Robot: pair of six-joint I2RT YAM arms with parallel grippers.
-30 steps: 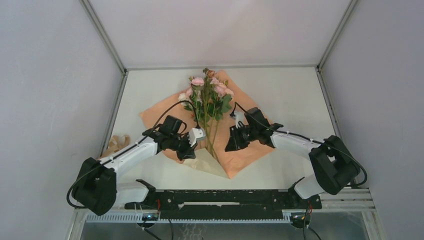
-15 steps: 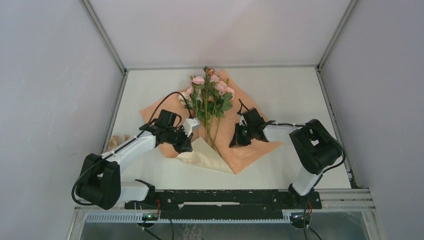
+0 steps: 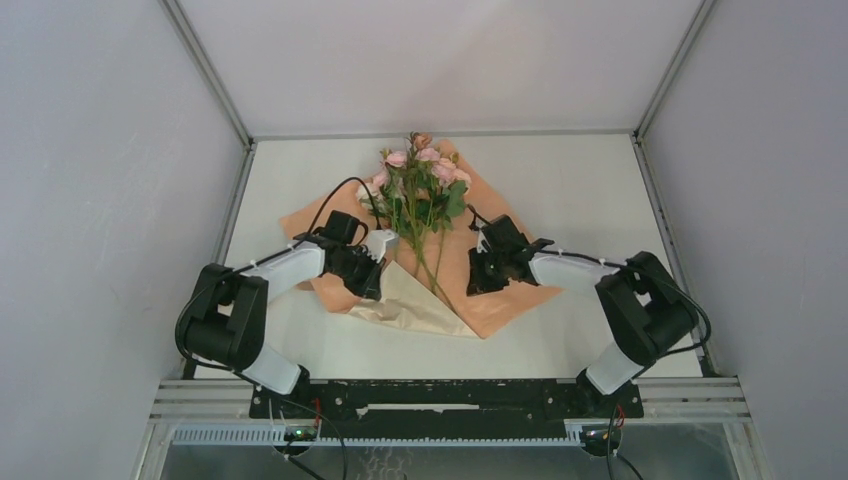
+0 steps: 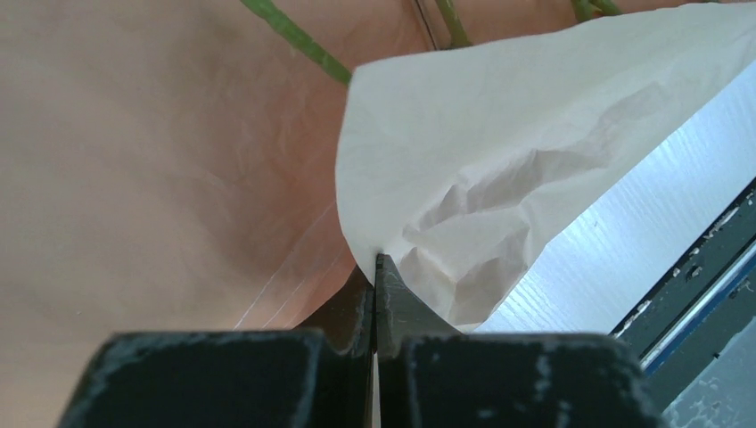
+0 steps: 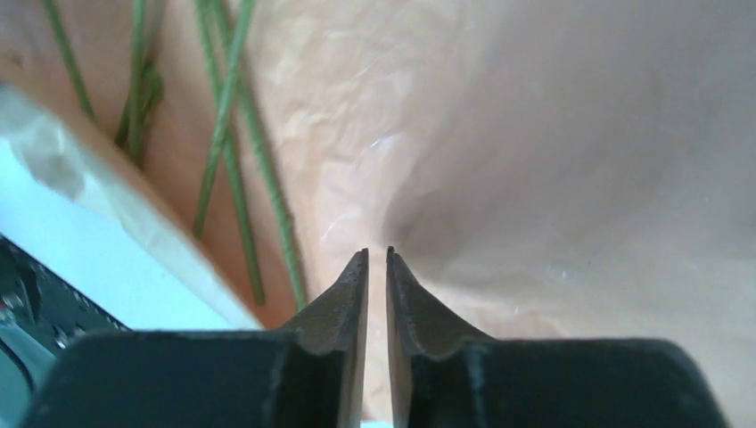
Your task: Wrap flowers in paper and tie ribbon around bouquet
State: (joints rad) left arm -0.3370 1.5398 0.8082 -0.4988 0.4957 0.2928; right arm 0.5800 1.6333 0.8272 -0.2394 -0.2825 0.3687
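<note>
The flowers (image 3: 420,175) lie on the peach paper (image 3: 510,300), pink blooms at the far end, thin green stems (image 5: 223,116) running toward me. My left gripper (image 3: 375,270) is shut on the paper's left edge (image 4: 376,259), and the pinched flap shows its pale underside (image 4: 499,152), folded over toward the stems (image 4: 294,40). My right gripper (image 3: 478,278) hovers low over the paper's right half (image 5: 579,160), just right of the stems. Its tips (image 5: 375,252) stand a narrow gap apart with nothing seen between them. The ribbon is out of view.
The white table (image 3: 590,190) is boxed in by grey walls at the left, right and back. A black rail (image 3: 440,395) runs along the near edge between the arm bases. Both forearms lie low across the table on either side of the bouquet.
The left gripper has carried the pinched paper edge farther back and toward the stems, folding the pale flap over more. The right arm has drawn in, its gripper shifting slightly on the paper.
</note>
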